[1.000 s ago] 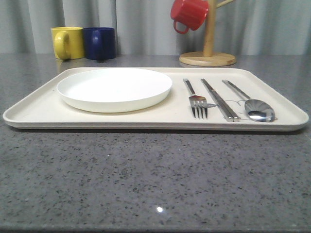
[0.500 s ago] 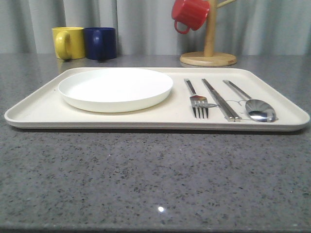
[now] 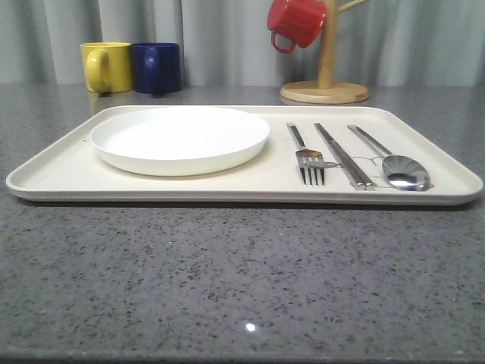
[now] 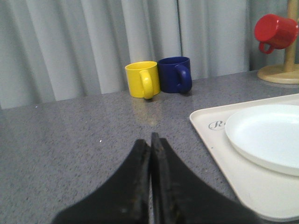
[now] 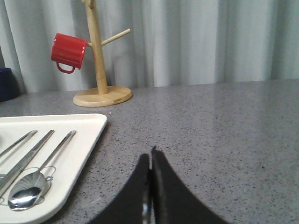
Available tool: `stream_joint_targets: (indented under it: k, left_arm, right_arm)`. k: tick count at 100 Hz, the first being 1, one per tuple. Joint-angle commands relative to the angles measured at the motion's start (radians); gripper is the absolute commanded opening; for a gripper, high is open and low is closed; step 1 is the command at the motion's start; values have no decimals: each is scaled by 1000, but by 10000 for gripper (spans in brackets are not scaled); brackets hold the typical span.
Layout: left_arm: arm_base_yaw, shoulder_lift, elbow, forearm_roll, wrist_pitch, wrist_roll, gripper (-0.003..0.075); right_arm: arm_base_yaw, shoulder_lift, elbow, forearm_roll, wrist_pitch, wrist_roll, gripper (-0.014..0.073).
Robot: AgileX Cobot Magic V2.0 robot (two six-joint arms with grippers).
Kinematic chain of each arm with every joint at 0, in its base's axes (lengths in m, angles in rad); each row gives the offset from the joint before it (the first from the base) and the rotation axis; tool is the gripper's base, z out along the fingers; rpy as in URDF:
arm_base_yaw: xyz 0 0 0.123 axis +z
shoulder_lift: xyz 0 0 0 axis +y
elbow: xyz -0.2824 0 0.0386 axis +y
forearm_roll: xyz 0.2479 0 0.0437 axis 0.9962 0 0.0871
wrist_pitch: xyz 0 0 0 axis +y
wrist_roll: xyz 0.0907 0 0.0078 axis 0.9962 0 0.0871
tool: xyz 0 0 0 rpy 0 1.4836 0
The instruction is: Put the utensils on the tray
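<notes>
The cream tray lies across the grey counter. On its right part the fork, the chopsticks and the spoon lie side by side, handles pointing away. The spoon and chopsticks also show on the tray in the right wrist view. My left gripper is shut and empty over bare counter beside the tray's left edge. My right gripper is shut and empty over the counter to the right of the tray.
A round white plate sits on the tray's left half. A yellow mug and a blue mug stand at the back left. A wooden mug tree holding a red mug stands at the back right.
</notes>
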Motion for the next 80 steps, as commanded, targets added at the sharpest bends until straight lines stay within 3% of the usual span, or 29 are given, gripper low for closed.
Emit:
stream_joint_targets:
  k: [1,32,80]
  left_arm:
    - [35,-55,29,5,-79,-32,-18]
    - [52,-289,204,5,-79,-56,-18]
    - [52,-284,241,3,-128,-59,-18]
  right_arm:
    - [-6,-18,-16,-11,-87,-8,-69]
    - [-6,-18,-16,-11,-87,-8,-69]
    - [-6,-18,-16,-11,-87,-8,-69]
